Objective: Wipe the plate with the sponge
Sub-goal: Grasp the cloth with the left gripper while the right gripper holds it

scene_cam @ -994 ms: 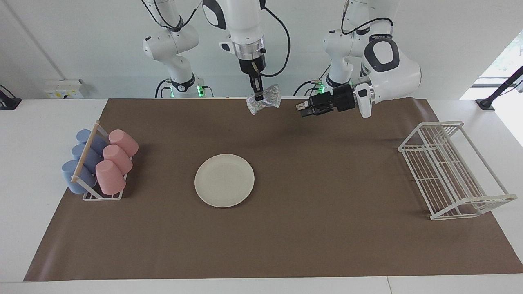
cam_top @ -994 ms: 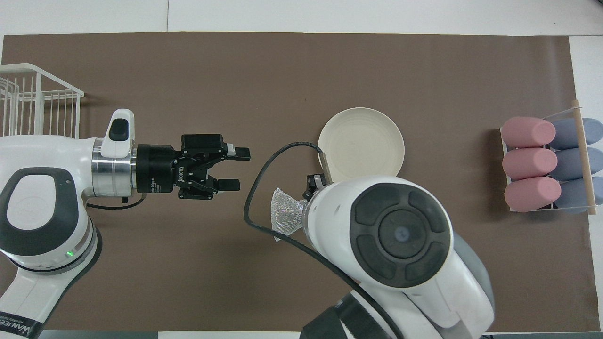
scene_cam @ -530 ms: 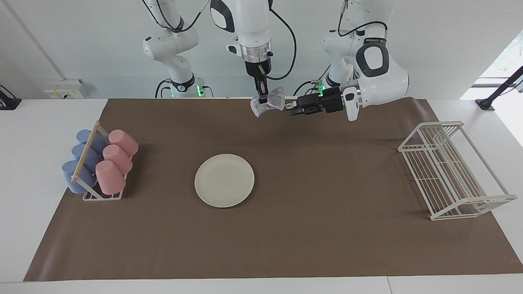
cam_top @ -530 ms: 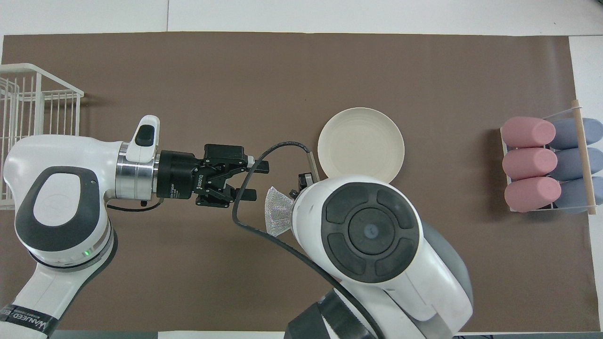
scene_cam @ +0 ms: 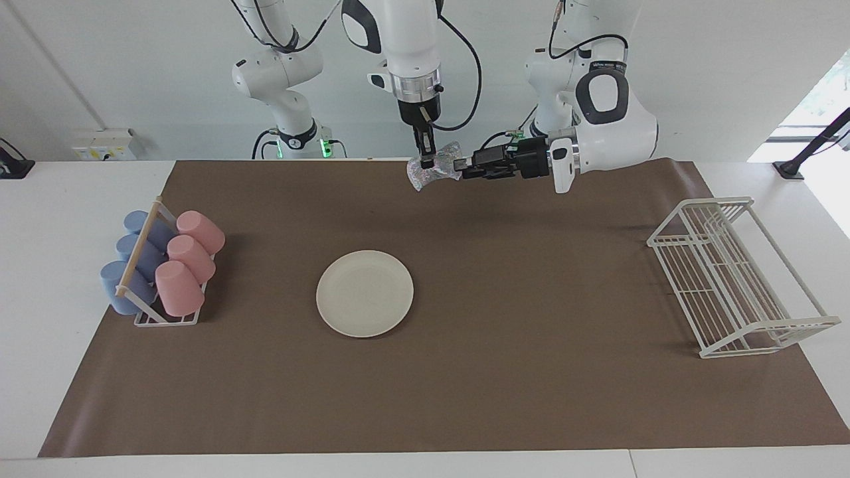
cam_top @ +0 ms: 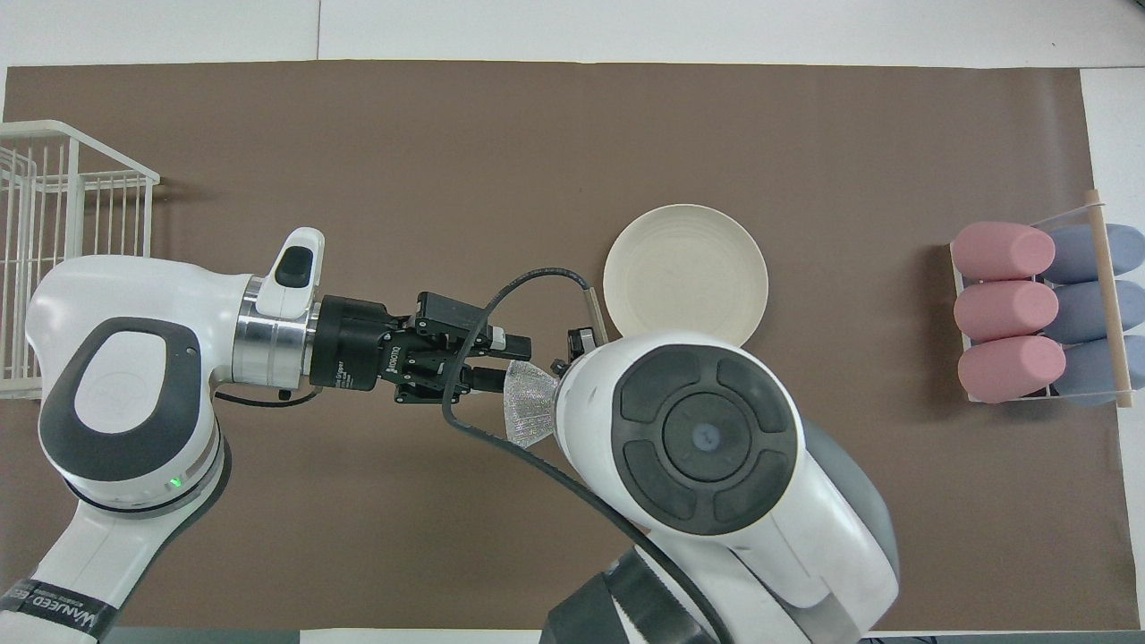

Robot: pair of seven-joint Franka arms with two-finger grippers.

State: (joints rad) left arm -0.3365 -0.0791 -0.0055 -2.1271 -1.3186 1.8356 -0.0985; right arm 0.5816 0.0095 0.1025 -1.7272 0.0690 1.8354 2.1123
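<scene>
The cream-white plate lies flat on the brown mat, with nothing on it. My right gripper points straight down, high over the mat, and is shut on the waist of the silvery sponge; in the overhead view its own wrist hides it. My left gripper reaches in level from the side. Its fingers stand on either side of the sponge's free end, still apart.
A rack of pink and blue cups stands toward the right arm's end of the table. A white wire dish rack stands toward the left arm's end. The right arm's black cable loops beside the sponge.
My left gripper has moved sideways up to the sponge and its fingers have narrowed around the free end. The right gripper shifted slightly with the sponge, then held still.
</scene>
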